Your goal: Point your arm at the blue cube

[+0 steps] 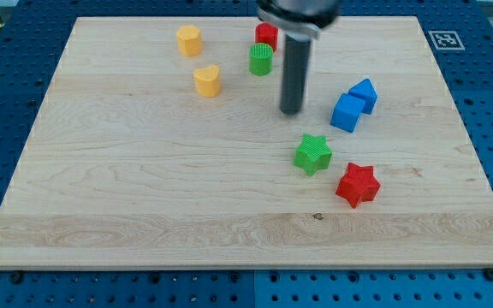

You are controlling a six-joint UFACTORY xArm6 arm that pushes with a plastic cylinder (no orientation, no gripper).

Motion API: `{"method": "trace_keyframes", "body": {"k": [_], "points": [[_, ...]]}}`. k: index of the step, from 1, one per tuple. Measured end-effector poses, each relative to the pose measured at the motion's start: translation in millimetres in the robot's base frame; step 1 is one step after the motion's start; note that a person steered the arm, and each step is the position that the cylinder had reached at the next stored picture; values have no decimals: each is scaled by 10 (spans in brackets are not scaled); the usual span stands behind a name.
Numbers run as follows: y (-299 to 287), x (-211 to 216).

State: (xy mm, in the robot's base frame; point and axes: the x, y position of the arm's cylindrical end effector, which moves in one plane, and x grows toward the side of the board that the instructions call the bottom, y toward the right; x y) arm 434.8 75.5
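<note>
The blue cube (347, 113) lies right of the board's centre, touching a second, smaller blue block (365, 93) at its upper right. My rod comes down from the view's top, and my tip (291, 110) rests on the board left of the blue cube, with a clear gap of bare wood between them. The tip touches no block.
A green star (312, 154) and a red star (357, 184) lie below the tip. A green cylinder (261, 60) and a red block (267, 36) sit up and left of it. Two yellow blocks (189, 39) (207, 79) lie further left. The wooden board (144, 188) sits on a blue pegboard.
</note>
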Motion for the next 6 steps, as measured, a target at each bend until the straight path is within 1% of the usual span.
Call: {"method": "trace_keyframes", "body": {"k": [2,3,4,5,6], "points": [[145,334],[322,676],[322,601],[322,181],[324,-340]]}}
